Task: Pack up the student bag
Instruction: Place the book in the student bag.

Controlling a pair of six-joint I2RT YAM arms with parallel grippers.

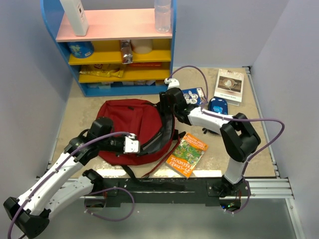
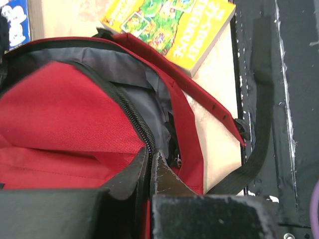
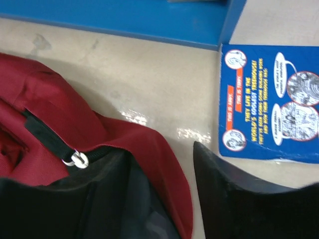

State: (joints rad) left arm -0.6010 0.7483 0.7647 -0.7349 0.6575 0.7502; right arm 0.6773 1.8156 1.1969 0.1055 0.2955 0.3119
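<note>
The dark red student bag [image 1: 124, 127] lies flat in the middle of the table, its main zip open and grey lining showing in the left wrist view [image 2: 134, 74]. My left gripper [image 1: 141, 146] is at the bag's near right rim. Its jaws [image 2: 151, 153] are shut on the black zipper edge [image 2: 124, 107]. My right gripper [image 1: 166, 110] is at the bag's far right rim, open. The red rim [image 3: 149, 149] lies between its jaws [image 3: 159, 149]. The right finger [image 3: 234, 194] stands clear on the table side, and the left finger is hidden by the fabric.
A green and yellow book [image 1: 187, 154] lies right of the bag, also in the left wrist view [image 2: 174, 25]. A blue book [image 1: 193, 95] [image 3: 271, 99], a blue pencil case [image 1: 218, 105] and a white book [image 1: 229, 84] lie at far right. A blue shelf [image 1: 114, 50] stands behind.
</note>
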